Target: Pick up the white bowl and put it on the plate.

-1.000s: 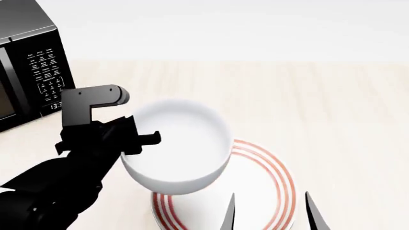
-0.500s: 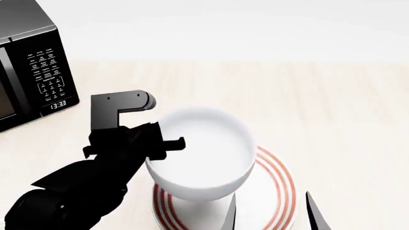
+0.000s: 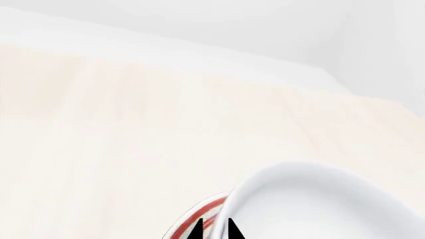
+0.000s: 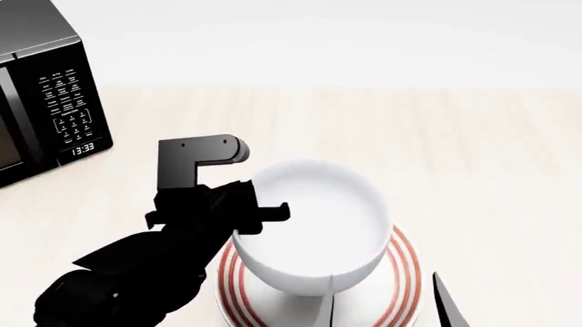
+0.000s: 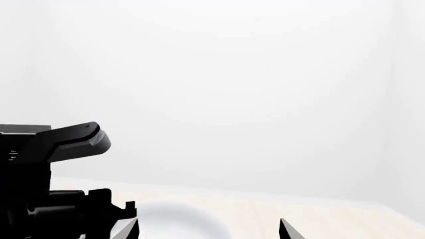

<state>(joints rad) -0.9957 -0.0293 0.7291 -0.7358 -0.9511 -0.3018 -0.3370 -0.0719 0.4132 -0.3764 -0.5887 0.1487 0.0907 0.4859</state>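
The white bowl (image 4: 318, 221) hangs upright over the red-ringed plate (image 4: 405, 269) and covers most of it; whether the two touch does not show. My left gripper (image 4: 262, 216) is shut on the bowl's left rim. In the left wrist view its gripper (image 3: 214, 230) has a dark tip on each side of the bowl (image 3: 319, 209) rim, with the plate (image 3: 199, 213) just beneath. My right gripper (image 4: 386, 310) stands open at the near edge, its fingertips straddling the plate's front. The right wrist view shows its gripper (image 5: 209, 230) wide open with the bowl (image 5: 179, 221) low ahead.
A black microwave (image 4: 46, 102) stands at the far left on the light wooden table (image 4: 473, 150). My left arm (image 4: 127, 279) stretches from the lower left toward the bowl, and it also fills one side of the right wrist view as the left arm (image 5: 47, 189).
My left arm has carried the bowl rightward and nearer, from beside the plate's far-left edge to over its middle. The right gripper has stayed where it was.
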